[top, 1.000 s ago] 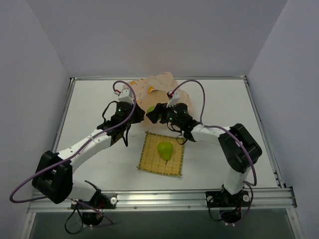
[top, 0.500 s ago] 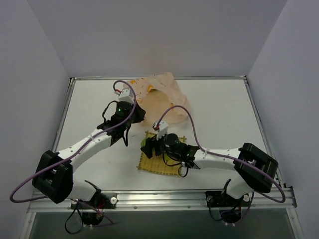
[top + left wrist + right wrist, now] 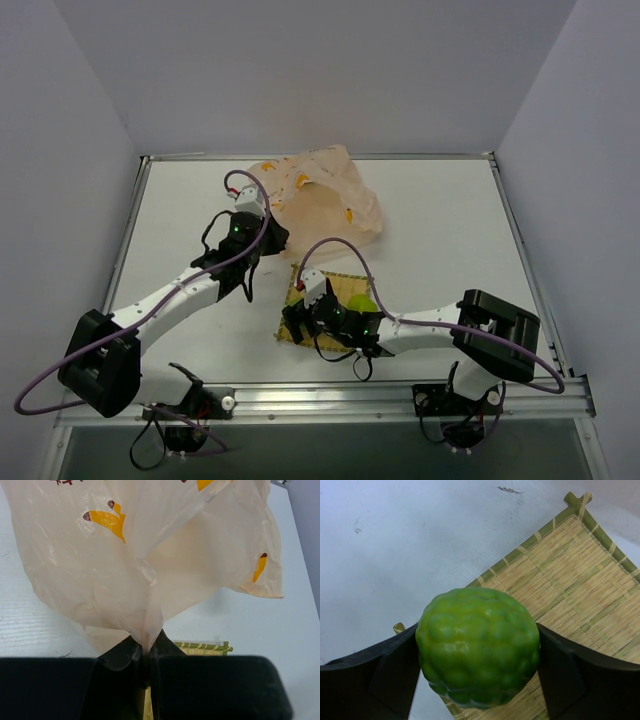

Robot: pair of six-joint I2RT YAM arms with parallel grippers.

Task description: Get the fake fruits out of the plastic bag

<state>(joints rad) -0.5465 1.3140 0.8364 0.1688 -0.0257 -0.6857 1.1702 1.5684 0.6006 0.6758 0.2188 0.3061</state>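
Observation:
The plastic bag (image 3: 322, 192), pale peach with banana prints, lies at the back of the table. My left gripper (image 3: 267, 236) is shut on a gathered fold of the bag (image 3: 150, 580), and the left wrist view shows my left gripper (image 3: 147, 649) pinching it. My right gripper (image 3: 297, 312) is opening around the round bumpy green lime-like ball (image 3: 477, 647), just above the left edge of the yellow woven mat (image 3: 570, 580). The green pear (image 3: 361, 302) lies on the mat, partly hidden by my right arm. The mango is not in view.
The yellow mat (image 3: 340, 282) lies in front of the bag, near the table's front middle; its corner also shows in the left wrist view (image 3: 202, 647). White walls close the table at the back and on both sides. A metal rail (image 3: 320, 398) runs along the front edge.
My right gripper has moved from the bag's mouth to the mat's left edge, carrying the green ball. The bag has shifted and spread a little in my left gripper's hold.

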